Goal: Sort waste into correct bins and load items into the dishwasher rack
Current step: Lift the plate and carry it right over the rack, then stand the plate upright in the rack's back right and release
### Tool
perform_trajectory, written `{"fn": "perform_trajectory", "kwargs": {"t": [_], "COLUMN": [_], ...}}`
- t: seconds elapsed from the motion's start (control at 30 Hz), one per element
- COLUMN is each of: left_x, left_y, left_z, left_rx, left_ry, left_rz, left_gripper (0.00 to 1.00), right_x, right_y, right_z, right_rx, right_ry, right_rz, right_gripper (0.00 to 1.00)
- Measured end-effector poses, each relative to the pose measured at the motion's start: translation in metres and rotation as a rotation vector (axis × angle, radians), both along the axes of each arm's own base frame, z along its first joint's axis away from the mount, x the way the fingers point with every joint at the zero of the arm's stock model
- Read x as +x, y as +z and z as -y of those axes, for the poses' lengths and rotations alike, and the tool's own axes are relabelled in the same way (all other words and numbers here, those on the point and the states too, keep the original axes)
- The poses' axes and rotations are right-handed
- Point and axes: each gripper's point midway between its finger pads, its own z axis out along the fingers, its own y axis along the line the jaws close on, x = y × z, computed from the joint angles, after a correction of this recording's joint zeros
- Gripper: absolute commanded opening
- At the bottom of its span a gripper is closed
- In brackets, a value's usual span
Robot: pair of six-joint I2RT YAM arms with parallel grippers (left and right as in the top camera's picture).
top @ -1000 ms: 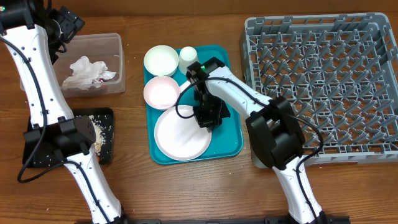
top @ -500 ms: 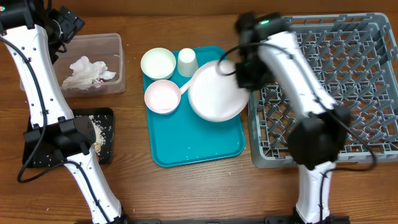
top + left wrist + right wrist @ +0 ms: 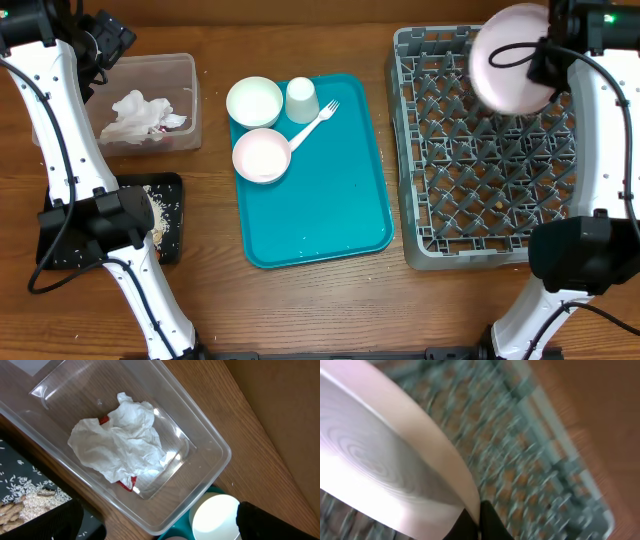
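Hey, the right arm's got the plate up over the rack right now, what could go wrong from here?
1. The right gripper pinches the plate only at its rim, and the wrist view is smeared with motion blur; a fast swing could let it slip and fall onto the rack.
2. The plate hangs near the rack's far edge; lowered off-line, it might hit the wall or land on top of the pegs rather than between them.

No text, label or number is legible.
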Motion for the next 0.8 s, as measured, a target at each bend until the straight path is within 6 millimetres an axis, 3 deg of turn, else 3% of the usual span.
{"fn": "perform_trajectory", "kwargs": {"t": [0.13, 0.27, 0.33, 0.53, 0.8], "left_x": [0.000, 0.000, 0.000, 0.000, 0.000], "left_y": [0.000, 0.000, 0.000, 0.000, 0.000], "left_z": [0.000, 0.000, 0.000, 0.000, 0.000], "left_rx": [0.000, 0.000, 0.000, 0.000, 0.000], "left_ry": [0.000, 0.000, 0.000, 0.000, 0.000], "left_rz": [0.000, 0.000, 0.000, 0.000, 0.000], "left_gripper": [1.00, 1.00, 1.00, 1.00, 1.00], "right_x": [0.017, 0.022, 0.024, 0.029, 0.023], "right_y": [0.025, 0.034, 0.025, -0.026, -0.025], "right_z": [0.027, 0.036, 0.038, 0.039, 0.045], "right_rx": [-0.132, -0.190, -0.203, -0.181, -0.195], "right_ry": [-0.052, -0.055, -0.053, -0.067, -0.142], "right_rz": [0.109, 0.128, 0.097, -0.033, -0.012], "right_gripper": [0.05, 0.05, 0.05, 0.04, 0.04]}}
